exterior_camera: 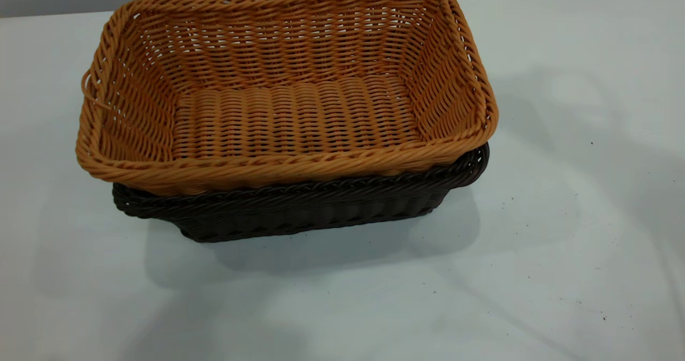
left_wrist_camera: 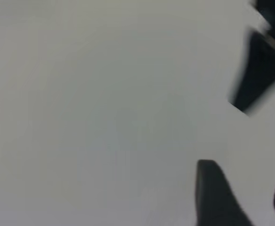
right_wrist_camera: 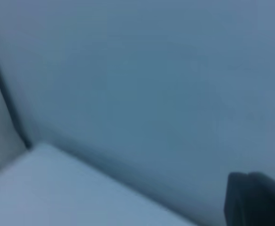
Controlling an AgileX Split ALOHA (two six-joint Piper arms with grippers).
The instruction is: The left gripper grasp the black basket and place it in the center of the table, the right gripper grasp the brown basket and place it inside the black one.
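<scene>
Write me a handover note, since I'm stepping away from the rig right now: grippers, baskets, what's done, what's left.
Left gripper: out of the exterior view, over bare table, holding nothing; its opening cannot be judged.
Right gripper: also out of the exterior view, only partly seen.
The brown basket sits nested in the black basket, slightly skewed, on the table near its middle.
Done: both placements.
Left: nothing obvious; perhaps square up the nesting.
</scene>
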